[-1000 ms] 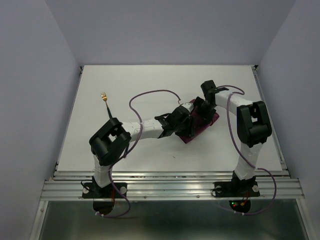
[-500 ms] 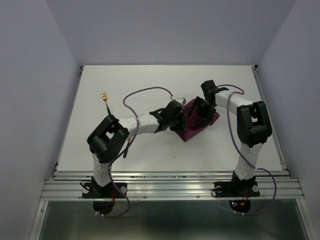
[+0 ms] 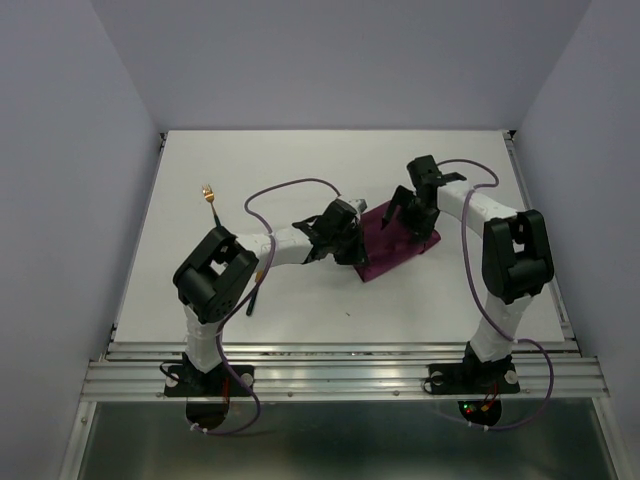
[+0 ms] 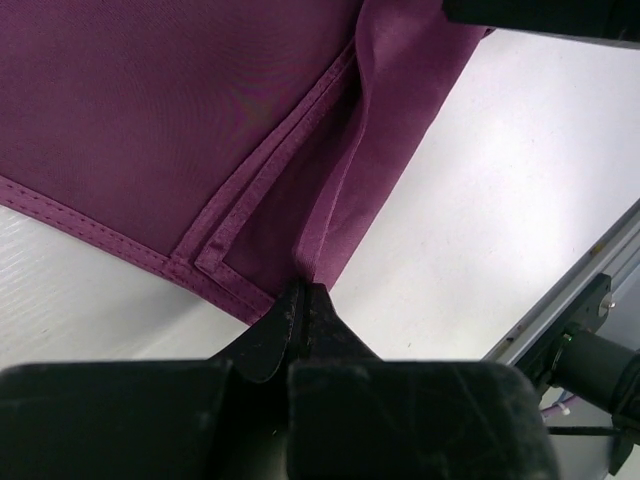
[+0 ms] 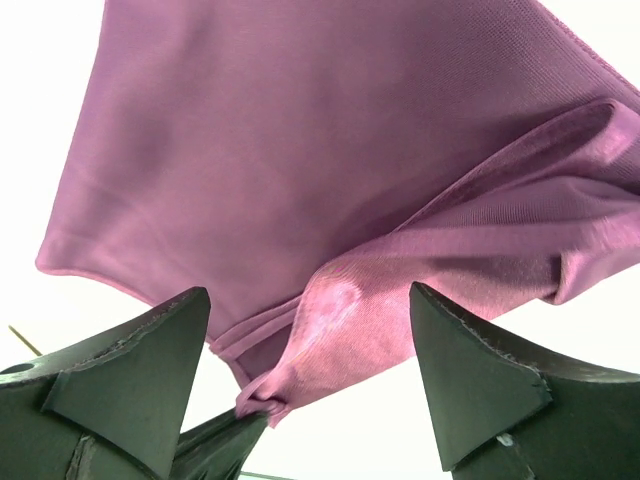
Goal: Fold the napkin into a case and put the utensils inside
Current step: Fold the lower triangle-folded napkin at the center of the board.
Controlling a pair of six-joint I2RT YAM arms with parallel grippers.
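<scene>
Folding stage: left gripper (image 4: 305, 300) clamped on a hemmed corner of the napkin (image 4: 200, 120), right gripper (image 5: 305, 300) gaping just above it; next, probably dragging that layer across flat.

napkin (image 4: 200, 120) cropped at frame edges, knife (image 3: 252, 298) part-hidden by L arm (image 3: 290, 240), fork (image 3: 208, 192) tiny

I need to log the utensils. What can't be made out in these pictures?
- Top view: fork handle's near end, behind the left arm.
- Top view: the slim piece by that arm, too small to identify.
- Wrist views: napkin cut off by frame edges.
</scene>
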